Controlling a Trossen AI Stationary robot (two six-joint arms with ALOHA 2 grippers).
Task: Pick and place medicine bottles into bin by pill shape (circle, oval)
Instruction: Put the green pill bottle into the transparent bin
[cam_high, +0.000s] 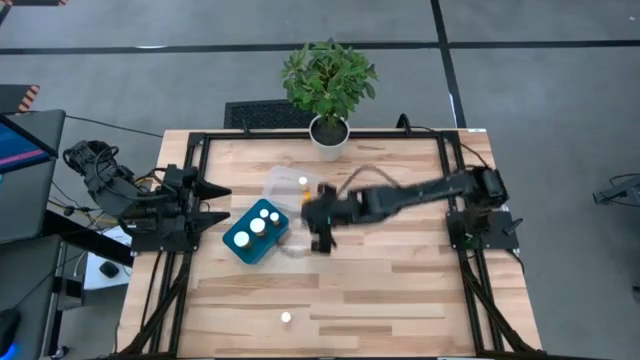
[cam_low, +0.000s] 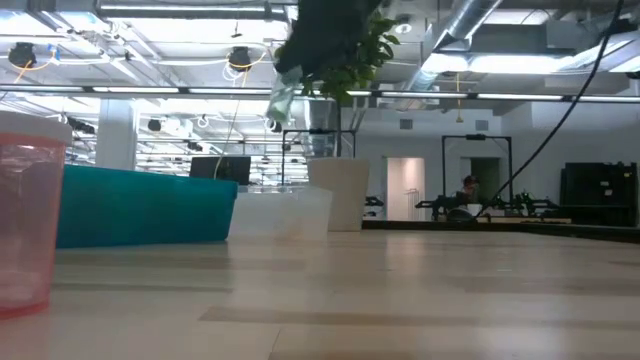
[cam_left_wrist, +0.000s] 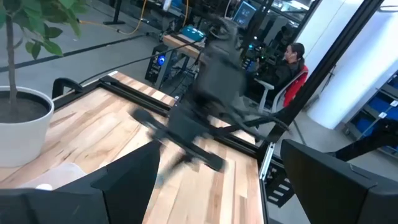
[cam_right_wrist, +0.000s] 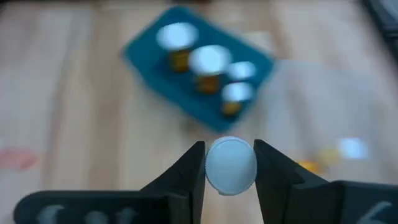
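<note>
1. My right pincer (cam_right_wrist: 229, 163) is closed on a white-capped bottle (cam_right_wrist: 230, 165); in the right wrist view both fingers (cam_right_wrist: 186, 169) press against the round cap from either side.
2. From above, that right pincer (cam_high: 322, 222) hangs over the middle of the tabletop (cam_high: 400, 290), with the arm stretched out from its mount on the right side.
3. Just beyond the pincer lies the teal bin (cam_right_wrist: 198, 76), holding four bottles with white caps (cam_right_wrist: 209, 60) and orange bodies. In the high view the same teal bin (cam_high: 256, 231) sits just to the left of the pincer, near but apart from it.
4. A clear bin (cam_high: 287, 187) lies just beside the pincer on the plant side, with one white cap (cam_high: 302, 181) showing inside it. I can't read the pill shapes from any of these views.
5. One more bottle (cam_high: 286, 317) stands alone on the near part of the tabletop, well apart from the pincer and from both bins.
6. A pale pink translucent bottle (cam_low: 30, 220) fills the left edge of the low view, standing upright.
7. My left pincer (cam_high: 212, 205) waits at the left edge of the tabletop, fingers spread apart and holding nothing.
8. A potted plant (cam_high: 329, 85) stands at the far edge, and a person (cam_left_wrist: 293, 65) sits in the room beyond.
</note>
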